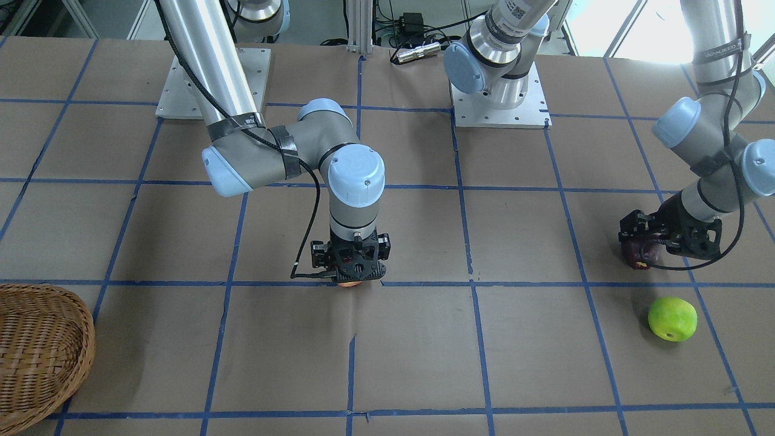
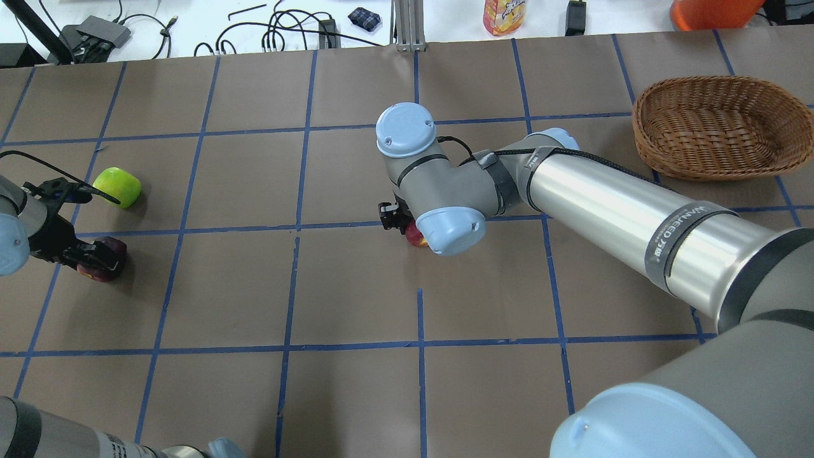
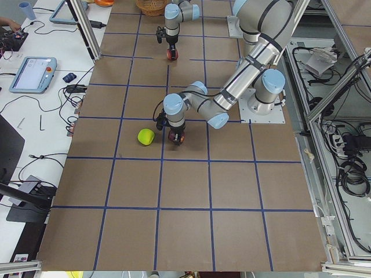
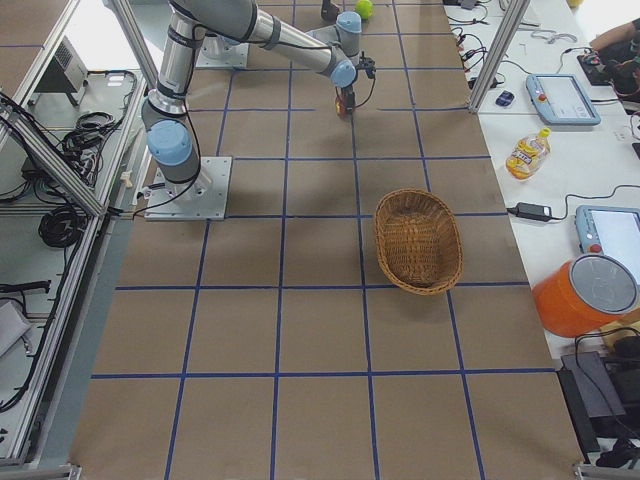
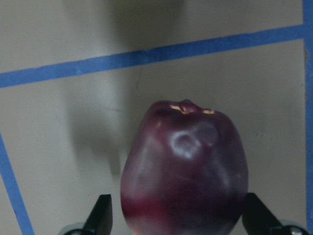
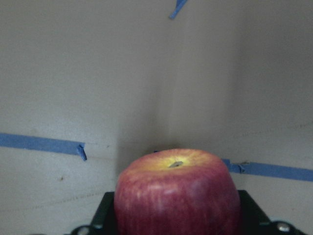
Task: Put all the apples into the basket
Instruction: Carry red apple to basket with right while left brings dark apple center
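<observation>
Toward the bench's [image 2: 356,381] left end, nearer the robot: left gripper [image 1: 640,253] straddles the maroon apple [image 5: 183,171]; I cannot tell if it pinches. Mid-bench: right gripper [image 1: 350,278] closing on the red apple [image 6: 177,191]. Farther out, the green apple [image 2: 117,187] lies loose. Far right corner: basket [image 2: 699,159], empty, right arm nearer. Count: three apples, one basket.

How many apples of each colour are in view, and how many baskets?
Red apple: 1
Maroon apple: 1
Yellow-green apple: 1
Basket: 1
Total: 4
</observation>
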### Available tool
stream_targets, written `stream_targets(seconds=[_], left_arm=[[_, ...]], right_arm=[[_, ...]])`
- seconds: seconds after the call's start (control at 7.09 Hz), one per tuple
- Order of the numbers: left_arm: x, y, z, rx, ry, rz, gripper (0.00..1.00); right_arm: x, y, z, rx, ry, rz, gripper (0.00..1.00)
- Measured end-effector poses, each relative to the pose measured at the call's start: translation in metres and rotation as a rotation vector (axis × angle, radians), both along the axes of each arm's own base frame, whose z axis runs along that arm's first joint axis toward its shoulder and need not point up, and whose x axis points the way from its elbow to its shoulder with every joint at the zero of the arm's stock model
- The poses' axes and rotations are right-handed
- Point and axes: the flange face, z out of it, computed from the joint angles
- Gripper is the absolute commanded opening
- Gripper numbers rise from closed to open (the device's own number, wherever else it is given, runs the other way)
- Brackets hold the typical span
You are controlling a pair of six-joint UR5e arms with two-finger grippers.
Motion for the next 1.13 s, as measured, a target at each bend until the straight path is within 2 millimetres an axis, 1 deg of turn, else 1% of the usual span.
stream_targets(seconds=[0.14, 0.28, 0.42, 0.56, 0.71, 0.85, 0.99, 1.13], left_arm=[[-0.008, -0.005, 0.015, -0.001, -0.011, 0.01, 0.0], [-0.027, -0.014, 0.038, 0.025, -0.003, 0.026, 0.0], [-0.065, -0.026, 0.066, 0.072, 0.017, 0.038, 0.0], [-0.119, -0.04, 0.091, 0.099, 0.018, 0.046, 0.0], [-0.185, -0.052, 0.102, 0.103, 0.023, 0.052, 0.0], [-0.256, -0.058, 0.103, 0.098, 0.045, 0.086, 0.0], [-0.325, -0.059, 0.102, 0.071, 0.059, 0.137, 0.0], [-0.397, -0.055, 0.099, 0.025, 0.084, 0.189, 0.0]], right_arm=[[-0.01, -0.004, 0.024, -0.032, -0.008, -0.013, 0.28], [-0.042, -0.02, 0.057, -0.077, -0.013, -0.063, 0.28], [-0.11, -0.057, 0.091, -0.129, -0.004, -0.141, 0.28], [-0.204, -0.092, 0.117, -0.146, 0.009, -0.191, 0.28], [-0.301, -0.111, 0.129, -0.088, 0.006, -0.236, 0.15], [-0.388, -0.122, 0.137, 0.005, -0.005, -0.267, 0.15], [-0.455, -0.139, 0.14, 0.054, -0.018, -0.254, 0.15], [-0.513, -0.159, 0.132, 0.071, -0.071, -0.194, 0.09]])
